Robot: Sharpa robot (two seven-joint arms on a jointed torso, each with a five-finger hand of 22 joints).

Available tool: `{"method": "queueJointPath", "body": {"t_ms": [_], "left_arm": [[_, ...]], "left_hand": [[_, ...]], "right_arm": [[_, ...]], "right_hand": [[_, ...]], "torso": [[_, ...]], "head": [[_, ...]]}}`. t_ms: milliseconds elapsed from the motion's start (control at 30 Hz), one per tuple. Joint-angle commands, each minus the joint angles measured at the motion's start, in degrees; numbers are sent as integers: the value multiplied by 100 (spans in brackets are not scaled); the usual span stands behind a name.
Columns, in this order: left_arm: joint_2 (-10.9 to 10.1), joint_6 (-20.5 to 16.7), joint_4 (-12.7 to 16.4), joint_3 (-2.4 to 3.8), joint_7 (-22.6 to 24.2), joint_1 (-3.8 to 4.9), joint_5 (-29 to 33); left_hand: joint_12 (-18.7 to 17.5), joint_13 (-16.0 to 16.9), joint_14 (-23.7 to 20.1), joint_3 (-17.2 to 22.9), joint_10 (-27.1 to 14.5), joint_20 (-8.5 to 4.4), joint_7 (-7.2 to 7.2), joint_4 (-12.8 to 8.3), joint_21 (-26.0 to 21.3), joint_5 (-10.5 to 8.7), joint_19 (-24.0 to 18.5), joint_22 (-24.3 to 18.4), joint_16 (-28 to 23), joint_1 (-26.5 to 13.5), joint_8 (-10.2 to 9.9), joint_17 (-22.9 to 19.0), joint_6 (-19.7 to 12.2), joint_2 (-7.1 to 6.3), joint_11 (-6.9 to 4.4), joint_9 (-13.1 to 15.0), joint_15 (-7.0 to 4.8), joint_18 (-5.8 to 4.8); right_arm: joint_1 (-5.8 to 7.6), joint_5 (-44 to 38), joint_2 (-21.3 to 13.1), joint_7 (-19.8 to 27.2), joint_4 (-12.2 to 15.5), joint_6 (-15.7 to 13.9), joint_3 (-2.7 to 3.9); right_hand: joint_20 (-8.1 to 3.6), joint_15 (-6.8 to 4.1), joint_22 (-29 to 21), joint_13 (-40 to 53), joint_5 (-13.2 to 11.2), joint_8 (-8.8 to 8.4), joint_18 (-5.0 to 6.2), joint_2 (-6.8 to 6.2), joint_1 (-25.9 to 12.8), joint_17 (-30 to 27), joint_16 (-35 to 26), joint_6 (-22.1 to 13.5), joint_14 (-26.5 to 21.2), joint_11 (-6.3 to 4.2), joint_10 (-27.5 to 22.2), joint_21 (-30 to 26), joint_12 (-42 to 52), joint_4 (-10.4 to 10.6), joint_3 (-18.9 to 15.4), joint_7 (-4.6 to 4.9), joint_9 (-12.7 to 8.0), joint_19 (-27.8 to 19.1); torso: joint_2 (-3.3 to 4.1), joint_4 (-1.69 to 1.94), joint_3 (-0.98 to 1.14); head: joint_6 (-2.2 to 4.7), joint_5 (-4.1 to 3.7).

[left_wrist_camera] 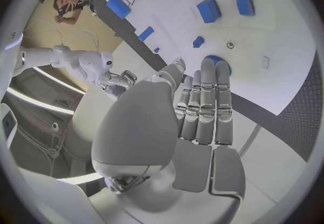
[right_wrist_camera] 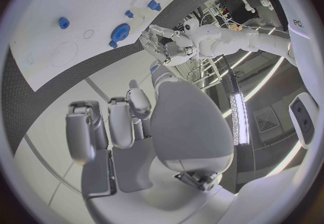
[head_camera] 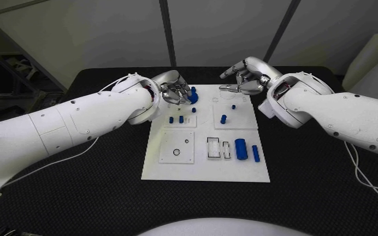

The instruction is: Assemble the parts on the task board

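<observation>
Blue gear [head_camera: 193, 95] at left hand's [head_camera: 175, 89] fingertips, far board corner.

Even, cool light falls from above in the head view, and the white task board [head_camera: 206, 159] stands out bright against the dull black table [head_camera: 94, 192], with only soft, short shadows beside the blue parts [head_camera: 241, 149]. Both white arms look evenly lit, without harsh glare. The wrist views are full fisheye circles in dark frames: straight edges bend hard toward the rim, and detail there smears. Bright strip lights streak the right wrist view.
</observation>
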Motion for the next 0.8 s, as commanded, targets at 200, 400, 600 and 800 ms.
{"method": "queueJointPath", "body": {"t_ms": [200,400,600,800], "left_arm": [[234,80,-202,-135,256,21,-1062],[371,311,-330,-231,125,20,-1281],[500,444,-486,-271,41,15,-1454],[605,545,-639,-281,-5,11,-1533]], "left_hand": [[23,-534,496,-180,53,-50,-9,-28,29,-19,361,-36,89,-235,21,-8,53,-6,-22,-393,-36,-22],[43,-856,817,-272,126,-104,-39,-80,220,-20,672,76,581,-248,38,250,134,61,-53,-653,-84,-28],[54,-1137,1055,-285,179,-134,-51,-134,467,-15,837,263,1600,-240,50,1044,219,120,-71,-877,-104,-31],[61,-1284,1181,-261,198,-136,-50,-168,624,-14,902,388,2151,-235,54,1497,259,161,-70,-1001,-99,-32]], "right_arm": [[11,-22,16,28,-6,-19,4],[11,-27,24,30,-20,-18,4],[11,-30,36,33,-25,-14,4],[11,-31,43,32,-26,-12,4]], "right_hand": [[-43,-37,1266,-3,22,-35,-18,14,-6,-1,-23,37,206,-16,20,-31,8,3,30,-6,-9,430],[-43,-37,1266,-3,22,-35,-18,14,-6,-1,-23,37,206,-16,20,-31,8,3,30,-6,-9,430],[-43,-37,1266,-3,22,-35,-18,14,-6,-1,-23,37,206,-16,20,-31,8,3,30,-6,-9,430],[-43,-37,1265,-3,23,-35,-18,16,-3,-2,-24,38,206,-17,20,-32,8,2,32,-6,-9,429]], "torso": [[-1,6,-5],[-1,15,-6],[-2,10,-7],[1,12,-3]], "head": [[22,-48],[14,-54],[10,-54],[13,-65]]}}
